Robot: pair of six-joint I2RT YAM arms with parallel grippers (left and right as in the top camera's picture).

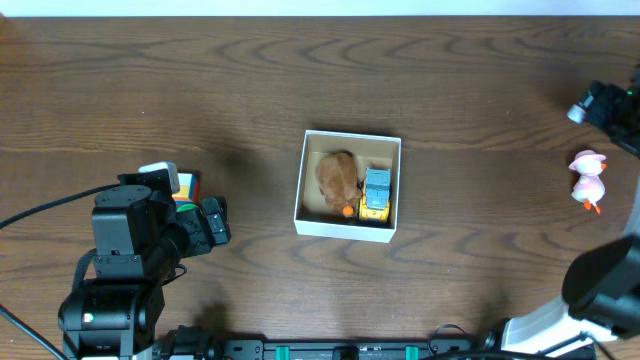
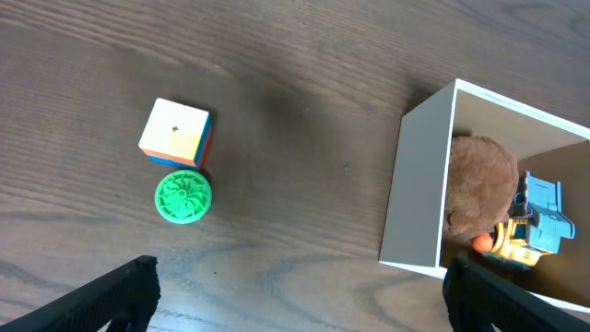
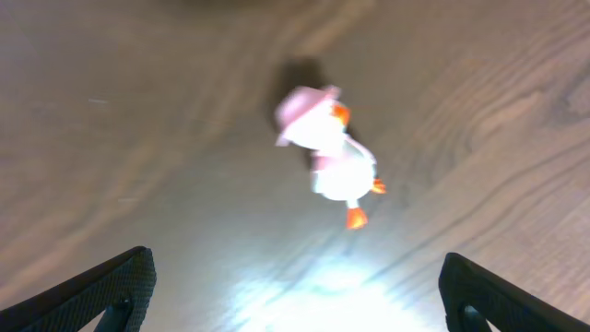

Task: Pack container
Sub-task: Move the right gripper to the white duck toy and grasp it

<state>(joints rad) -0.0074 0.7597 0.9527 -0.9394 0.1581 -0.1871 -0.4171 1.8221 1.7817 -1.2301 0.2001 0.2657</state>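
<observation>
Now I see left fingers (image 2: 120, 295) and right fingers (image 3: 111, 290) spread wide, empty; container (image 1: 345, 228) holds brown plush (image 1: 337, 176), toy truck (image 1: 376, 193).

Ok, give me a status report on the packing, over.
Left claw open, right claw open. Container holds plush, truck. Duck, cube, green disc outside. Nothing blocking.

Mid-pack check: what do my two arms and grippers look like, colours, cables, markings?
Both arms are mostly black, with boxy and rounded housings. The left arm has a thin black cable trailing off sideways. The right arm shows a white link near its base and a pale grey cap higher up. The left gripper and right gripper have plain dark wedge-shaped fingers. No readable markings.
</observation>
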